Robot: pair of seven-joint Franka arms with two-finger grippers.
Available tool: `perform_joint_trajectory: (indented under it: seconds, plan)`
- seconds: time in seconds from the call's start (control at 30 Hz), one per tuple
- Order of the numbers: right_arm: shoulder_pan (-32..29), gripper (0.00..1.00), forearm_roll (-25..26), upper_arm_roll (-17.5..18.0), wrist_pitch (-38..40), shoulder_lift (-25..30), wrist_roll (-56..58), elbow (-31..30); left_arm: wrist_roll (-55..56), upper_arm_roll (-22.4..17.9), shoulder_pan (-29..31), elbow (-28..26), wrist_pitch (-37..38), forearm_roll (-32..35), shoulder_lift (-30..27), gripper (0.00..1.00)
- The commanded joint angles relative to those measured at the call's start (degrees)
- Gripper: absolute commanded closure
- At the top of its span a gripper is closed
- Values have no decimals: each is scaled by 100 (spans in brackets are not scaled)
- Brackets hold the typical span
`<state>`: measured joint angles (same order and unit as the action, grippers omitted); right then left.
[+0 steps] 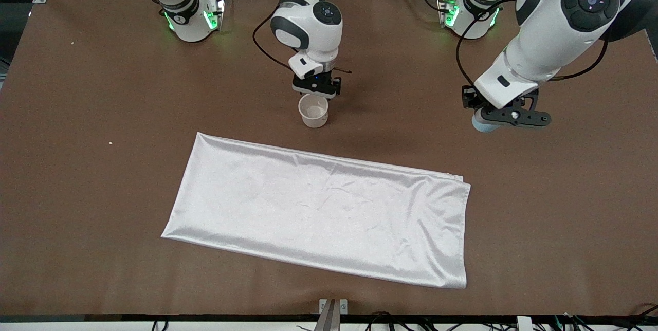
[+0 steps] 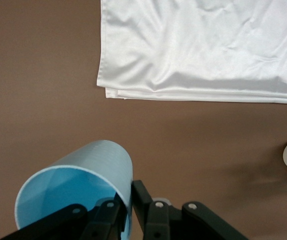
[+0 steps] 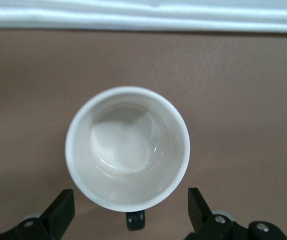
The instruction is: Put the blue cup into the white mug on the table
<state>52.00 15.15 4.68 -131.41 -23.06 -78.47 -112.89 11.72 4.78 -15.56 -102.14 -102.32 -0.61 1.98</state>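
I count the step in hand as the carry: my left gripper point(image 1: 506, 117) has the small bright blue handleless cup with paler translucent sides point(image 2: 78, 187) up in the air over bare brown matte tabletop point(image 1: 103, 192) toward the left arm's end, and it must travel to the small cream-white cylindrical mug with the black handle point(image 1: 313, 110). To do it well, I judge I should keep the cup high until it is centred over the mug's rim, turn it upright so its base goes in first, then lower slowly; the cup looks only slightly narrower than the mug, so a skewed entry could catch the rim or tip the mug.

My left pincer is clenched on the cup's wall, one finger inside and one outside the rim, the cup lying tilted with its mouth sideways.

My right gripper point(image 3: 131, 210) is released, fingers spread wide either side of the mug's handle point(image 3: 135, 219) and touching nothing. It should come down to steady the mug before the cup arrives. In the front view the mug stands on the table at about twelve o'clock from the shiny white rectangular cloth point(image 1: 318, 213), just clear of its edge, and at nine o'clock from the cup.
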Motion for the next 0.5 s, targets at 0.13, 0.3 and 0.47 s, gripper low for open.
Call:
perform_joint_trajectory:
  seconds: [0.13, 0.3, 0.47]
  plan:
    - [-277, 0, 76, -2, 221, 240, 103, 311, 103, 286, -79, 229, -174, -132, 118, 100]
    - [-664, 0, 50, 6, 256, 249, 692, 382, 111, 594, -87, 484, -174, -124, 329, 100]
    - [-1270, 0, 50, 6, 265, 258, 1535, 382, 111, 857, -140, 712, -174, -115, 601, 100]
